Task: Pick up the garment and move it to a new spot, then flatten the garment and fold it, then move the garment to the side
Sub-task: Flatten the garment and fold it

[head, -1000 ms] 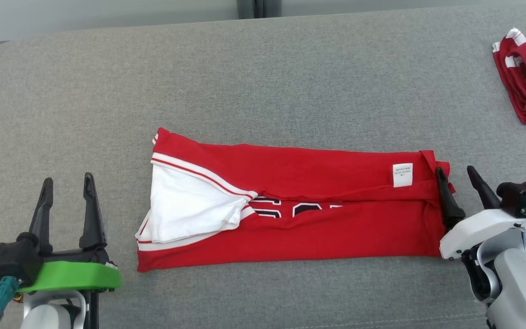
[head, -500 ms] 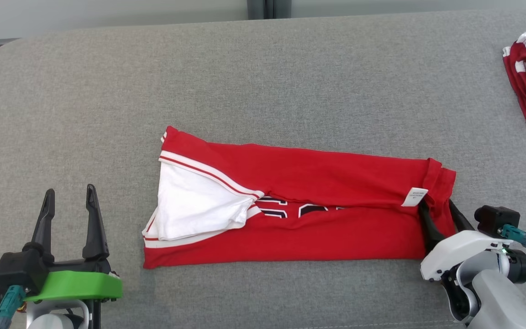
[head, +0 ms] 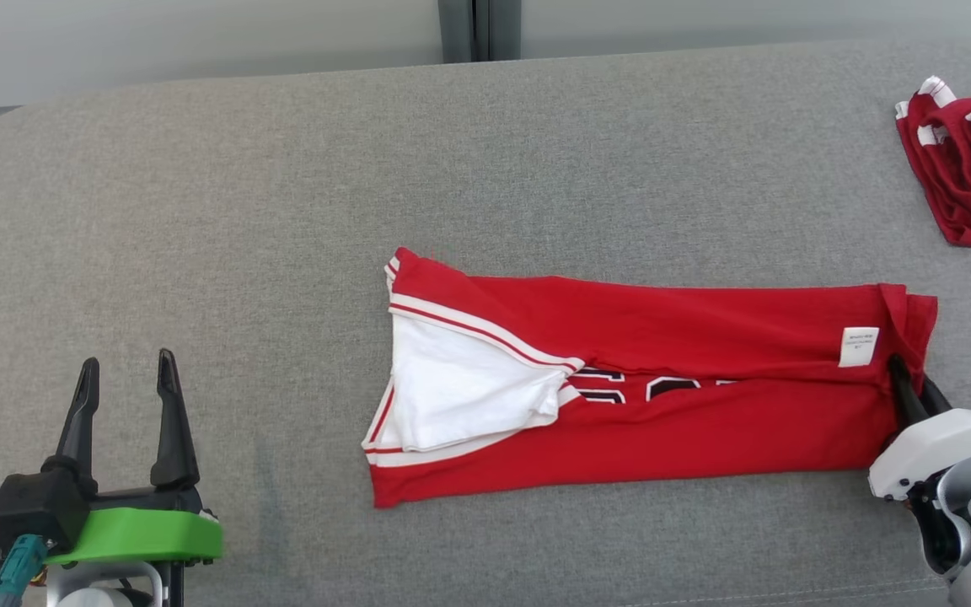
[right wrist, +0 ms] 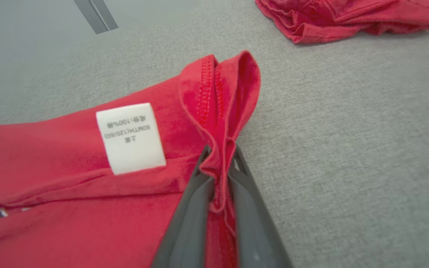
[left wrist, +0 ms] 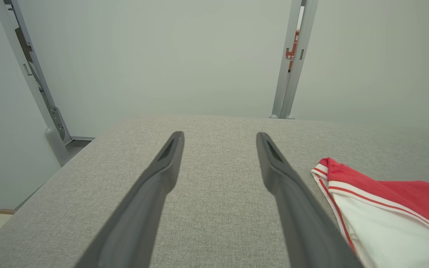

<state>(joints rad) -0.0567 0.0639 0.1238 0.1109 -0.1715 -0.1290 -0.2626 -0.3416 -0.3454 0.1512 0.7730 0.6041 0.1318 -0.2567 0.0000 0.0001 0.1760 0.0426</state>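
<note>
garment (head: 705, 430) lies long left-right, white-trimmed end leftward.

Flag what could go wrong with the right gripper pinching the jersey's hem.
1. The right gripper holds only a thin pinch of hem on the red jersey; a pull might slip it free.
2. The left gripper is open, apart from the cloth, so a one-ended drag may undo the fold near the white panel.
3. Going right risks bumping the other red garment.
</note>
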